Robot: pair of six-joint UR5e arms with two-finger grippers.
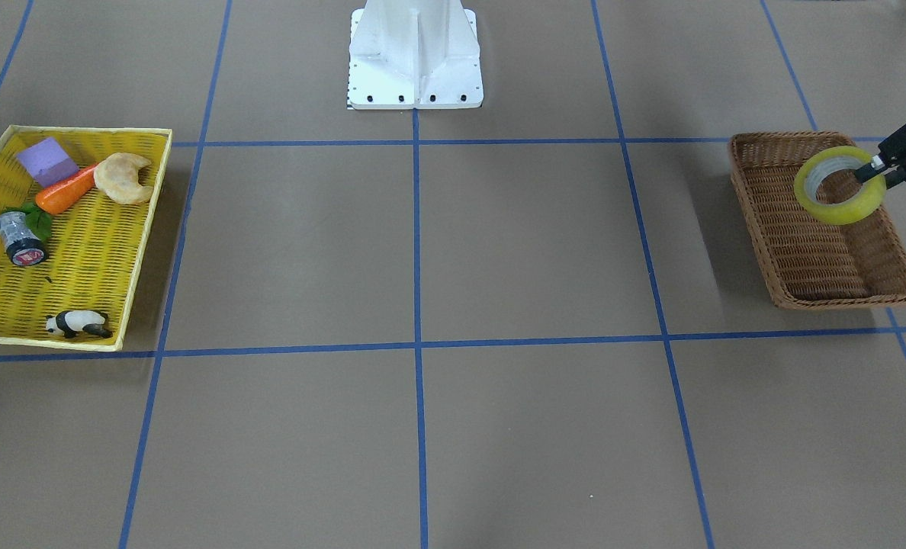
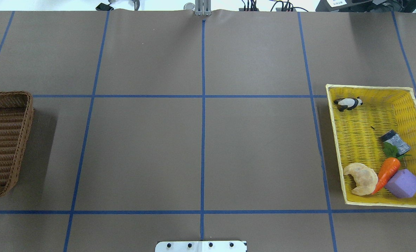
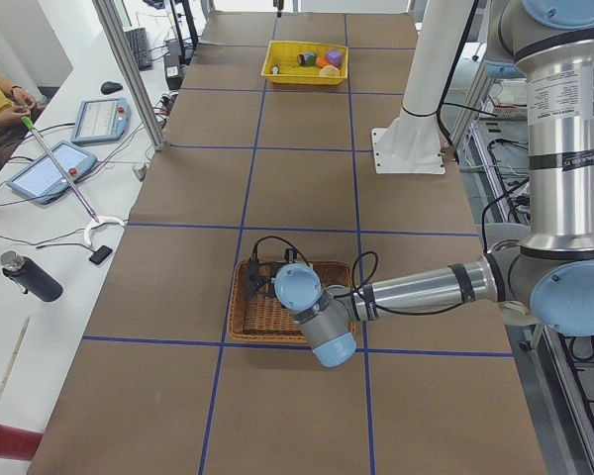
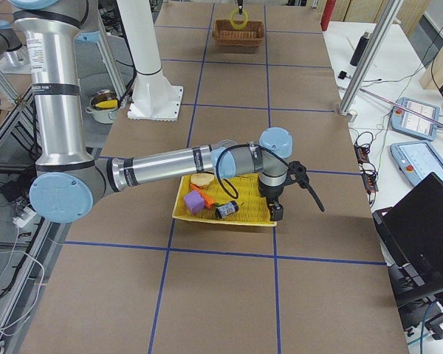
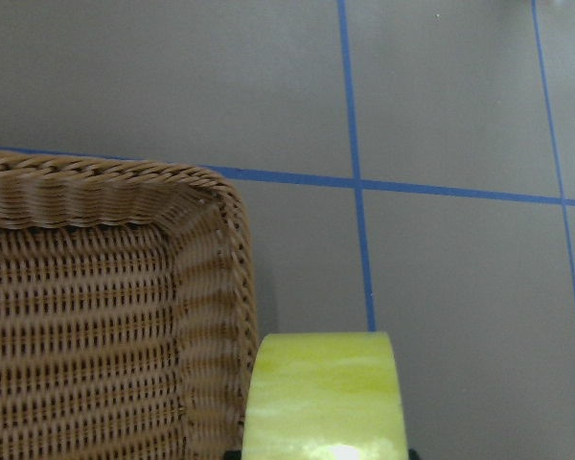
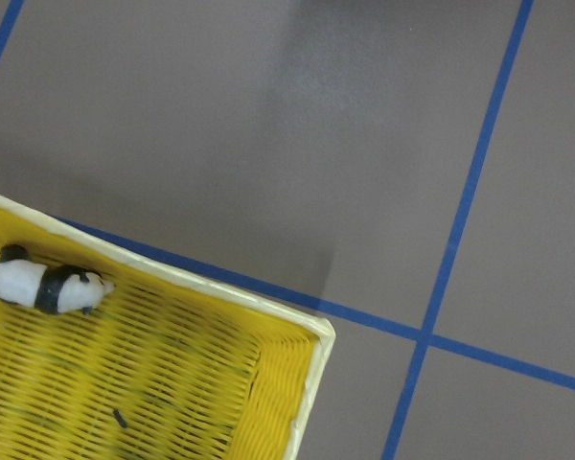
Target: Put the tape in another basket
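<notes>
Brown paper ruled with blue tape lines is covering the table [image 1: 499, 252], and the two containers are sitting at opposite ends of it. The wicker basket [image 1: 811, 252] is on the robot's left, and the yellow tray [image 1: 94, 259] is well apart on its right.

The tape [image 1: 842, 212] is being held in the air over the basket, about midway between the sides nearest to and farthest from the robot's base. It's tilted, with the hole facing partly up and partly toward the table's middle. It's being pinched through its wall by the left gripper [image 1: 872, 171], which is clamped on it from the basket's outer side, with what looks like one finger inside the core.

The drop is hinging on this, I reckon: the weave is lying below, but in the left wrist view the roll is being shown close to the basket's corner wall. A nudge inward may be needed before letting go, since that slanted wall is looking like the only obstacle.

The right gripper [image 4: 275, 210] is hanging by the tray; open or closed can't be told.

Croissant [image 1: 123, 178], carrot [image 1: 65, 191], purple block [image 1: 46, 161], small cylinder [image 1: 20, 238] and panda [image 1: 78, 323] are being held in the tray.
</notes>
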